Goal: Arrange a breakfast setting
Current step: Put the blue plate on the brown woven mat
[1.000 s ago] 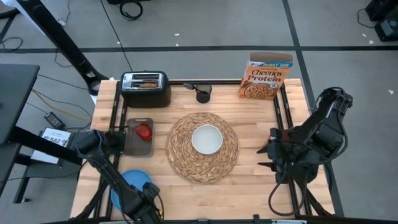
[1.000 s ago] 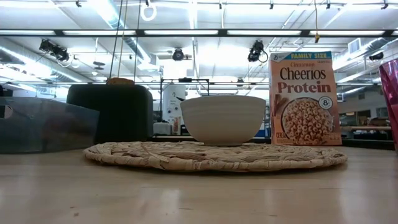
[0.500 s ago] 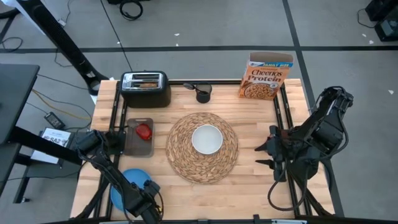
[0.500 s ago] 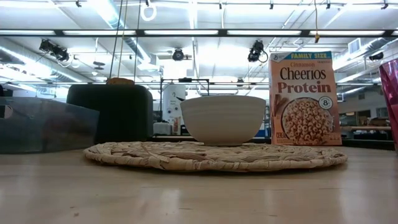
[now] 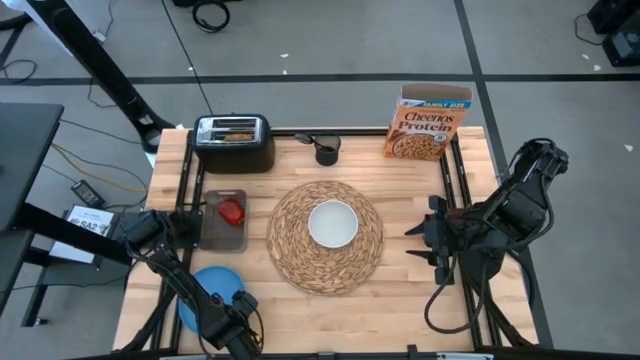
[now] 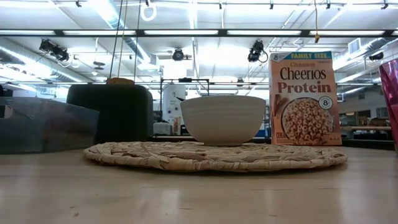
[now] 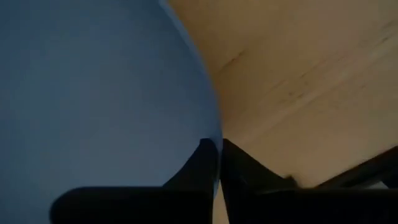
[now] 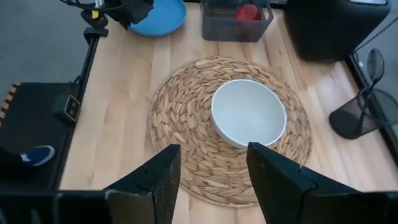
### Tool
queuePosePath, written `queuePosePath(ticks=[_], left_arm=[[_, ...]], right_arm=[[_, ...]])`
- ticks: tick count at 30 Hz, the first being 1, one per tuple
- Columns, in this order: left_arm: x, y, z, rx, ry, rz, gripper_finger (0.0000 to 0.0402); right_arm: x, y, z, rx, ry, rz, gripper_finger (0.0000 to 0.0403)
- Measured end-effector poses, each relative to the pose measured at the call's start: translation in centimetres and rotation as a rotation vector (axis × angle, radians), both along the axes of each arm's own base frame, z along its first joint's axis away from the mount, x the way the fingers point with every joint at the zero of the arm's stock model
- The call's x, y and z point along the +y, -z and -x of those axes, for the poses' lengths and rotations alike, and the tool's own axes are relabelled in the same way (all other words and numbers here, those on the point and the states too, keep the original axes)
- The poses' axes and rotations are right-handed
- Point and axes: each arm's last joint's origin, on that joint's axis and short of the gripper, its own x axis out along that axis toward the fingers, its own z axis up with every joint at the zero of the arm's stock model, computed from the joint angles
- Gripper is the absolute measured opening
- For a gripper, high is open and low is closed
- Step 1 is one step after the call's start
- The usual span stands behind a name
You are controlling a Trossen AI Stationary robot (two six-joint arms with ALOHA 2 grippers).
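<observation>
Gripping the blue plate (image 5: 205, 296) rim at the table's near left, left gripper (image 7: 219, 163) hides it partly; right gripper (image 8: 212, 167) hovers open, right of white bowl (image 5: 332, 222).

A robotics lab, not a home. Ceiling-hung cameras (image 6: 51, 48) and strip lights show overhead. Cables (image 5: 208, 14) trail across grey floor around the wooden table (image 5: 400, 190).
</observation>
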Motion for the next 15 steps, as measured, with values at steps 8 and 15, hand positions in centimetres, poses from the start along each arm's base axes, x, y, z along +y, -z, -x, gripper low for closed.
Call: queuePosePath(ticks=[8,15], left_arm=[[-2.7,-7.8,-0.9,-0.078,0.201,0.107,0.0011],[-2.0,-14.2,-0.6,-0.191,0.650,-0.014,0.0011]], right_arm=[[-1.7,-1.2,0.8,-0.037,-0.042,0.038,0.0191],[-2.4,-1.5,0.7,-0.048,-0.057,0.063,0.0191]])
